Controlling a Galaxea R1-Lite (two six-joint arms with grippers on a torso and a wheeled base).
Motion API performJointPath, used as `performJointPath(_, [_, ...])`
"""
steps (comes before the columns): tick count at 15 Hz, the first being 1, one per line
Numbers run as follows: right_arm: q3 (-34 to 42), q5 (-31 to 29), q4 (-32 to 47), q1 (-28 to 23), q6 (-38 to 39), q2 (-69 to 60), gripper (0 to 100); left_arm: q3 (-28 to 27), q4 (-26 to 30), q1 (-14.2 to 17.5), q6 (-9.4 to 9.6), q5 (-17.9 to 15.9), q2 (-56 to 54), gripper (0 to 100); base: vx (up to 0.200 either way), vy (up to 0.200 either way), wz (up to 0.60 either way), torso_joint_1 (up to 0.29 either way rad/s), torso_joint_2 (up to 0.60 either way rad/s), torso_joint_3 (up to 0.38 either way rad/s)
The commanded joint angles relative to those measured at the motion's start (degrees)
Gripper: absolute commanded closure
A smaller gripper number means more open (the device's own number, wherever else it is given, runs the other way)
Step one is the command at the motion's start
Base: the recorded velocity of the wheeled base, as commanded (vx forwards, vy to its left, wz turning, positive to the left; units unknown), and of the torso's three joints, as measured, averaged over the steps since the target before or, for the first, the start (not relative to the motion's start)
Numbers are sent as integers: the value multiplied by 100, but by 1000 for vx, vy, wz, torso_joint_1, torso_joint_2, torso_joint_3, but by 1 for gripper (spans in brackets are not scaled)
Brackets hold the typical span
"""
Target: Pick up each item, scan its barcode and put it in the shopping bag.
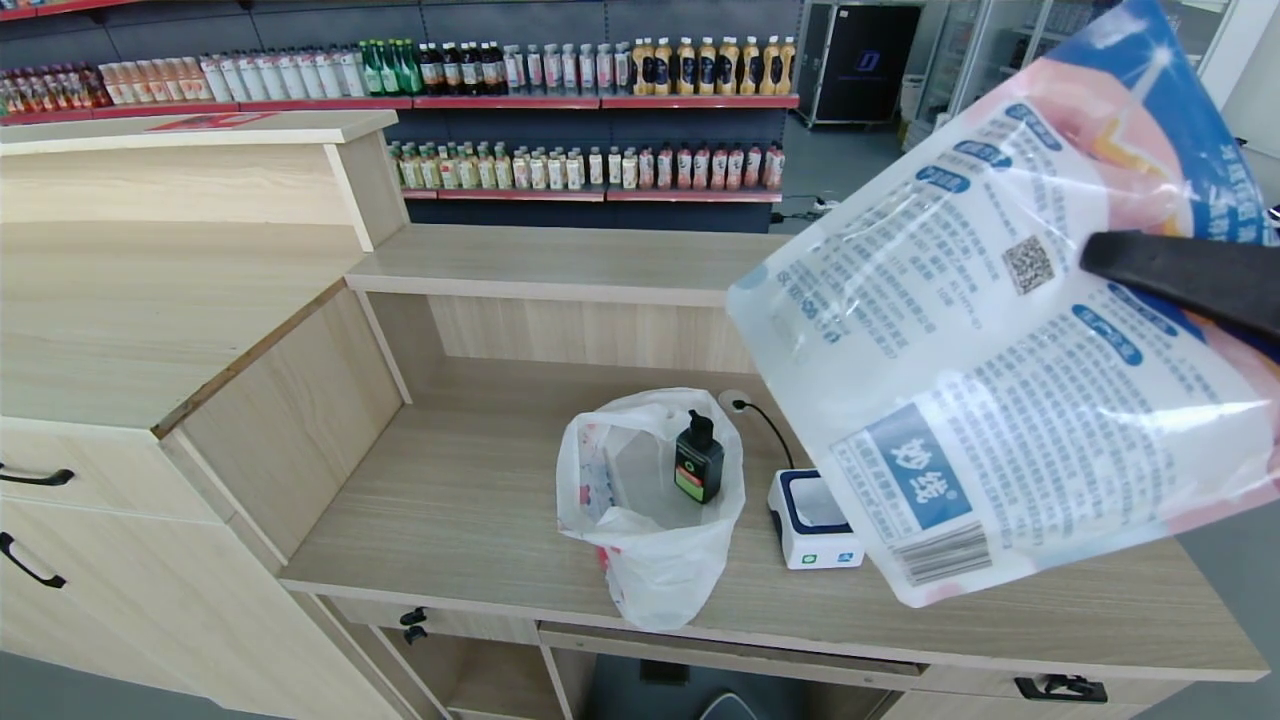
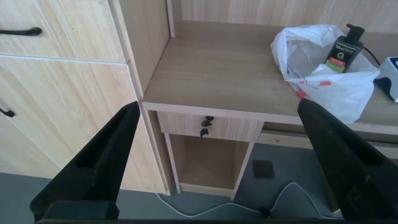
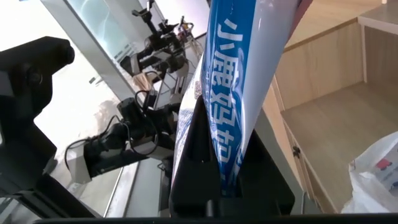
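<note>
A large white, blue and pink refill pouch [image 1: 1010, 350] hangs high above the counter's right side, and my right gripper [image 1: 1110, 258] is shut on its upper part. Its barcode [image 1: 945, 553] sits at the lower corner, facing the head camera. In the right wrist view the pouch [image 3: 233, 93] is pinched edge-on in the right gripper [image 3: 224, 155]. The white shopping bag [image 1: 650, 520] stands open mid-counter, and a black pump bottle [image 1: 698, 462] appears to stand in its mouth. The white-and-blue scanner [image 1: 812, 520] is just right of the bag. My left gripper [image 2: 217, 168] is open, raised before the counter's left front.
The light wood counter [image 1: 450, 500] has a raised shelf behind and a taller cabinet [image 1: 150, 320] with drawer handles at its left. A cable [image 1: 765, 425] runs from the scanner to the back. Drinks shelves [image 1: 590, 110] line the far wall. A locked drawer [image 2: 208, 127] sits under the counter edge.
</note>
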Motion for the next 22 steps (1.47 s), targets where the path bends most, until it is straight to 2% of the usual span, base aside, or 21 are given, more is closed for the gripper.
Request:
performJointPath(1, [25, 4, -1, 8, -2, -3, 100, 0, 0, 0, -1, 0, 0, 0, 0, 0, 0, 0, 0, 0])
performJointPath(7, [33, -13, -1, -1, -134, 6, 100, 0, 0, 0, -1, 0, 0, 0, 0, 0, 0, 0, 0, 0])
performJointPath(9, [25, -40, -9, -247, -433, 120, 100, 0, 0, 0, -1, 0, 0, 0, 0, 0, 0, 0, 0, 0])
performJointPath(10, [69, -31, -18, -678, -1057, 296, 100, 0, 0, 0, -1, 0, 0, 0, 0, 0, 0, 0, 0, 0])
performJointPath(11, [130, -31, -27, -897, -1461, 410, 100, 0, 0, 0, -1, 0, 0, 0, 0, 0, 0, 0, 0, 0])
performJointPath(12, [271, -40, -9, -1539, -2753, 736, 100, 0, 0, 0, -1, 0, 0, 0, 0, 0, 0, 0, 0, 0])
performJointPath(13, [332, -49, 43, -1970, -3474, 885, 100, 0, 0, 0, -1, 0, 0, 0, 0, 0, 0, 0, 0, 0])
performJointPath(14, [341, -40, 439, -2602, -4660, 1087, 100, 0, 0, 0, -1, 0, 0, 0, 0, 0, 0, 0, 0, 0])
performJointPath(15, [297, -40, 747, -2998, -5592, 1237, 100, 0, 0, 0, -1, 0, 0, 0, 0, 0, 0, 0, 0, 0])
performJointPath(16, [271, -40, 931, -3182, -6137, 1324, 100, 0, 0, 0, -1, 0, 0, 0, 0, 0, 0, 0, 0, 0])
performJointPath(17, [69, -31, 1388, -3508, -7332, 1500, 100, 0, 0, 0, -1, 0, 0, 0, 0, 0, 0, 0, 0, 0])
performJointPath(18, [-98, -31, 1573, -3683, -8000, 1632, 100, 0, 0, 0, -1, 0, 0, 0, 0, 0, 0, 0, 0, 0])
performJointPath(20, [-195, -5, 1810, -3868, -8844, 1746, 100, 0, 0, 0, -1, 0, 0, 0, 0, 0, 0, 0, 0, 0])
performJointPath(22, [-204, 4, 2021, -3921, -9318, 1922, 100, 0, 0, 0, -1, 0, 0, 0, 0, 0, 0, 0, 0, 0])
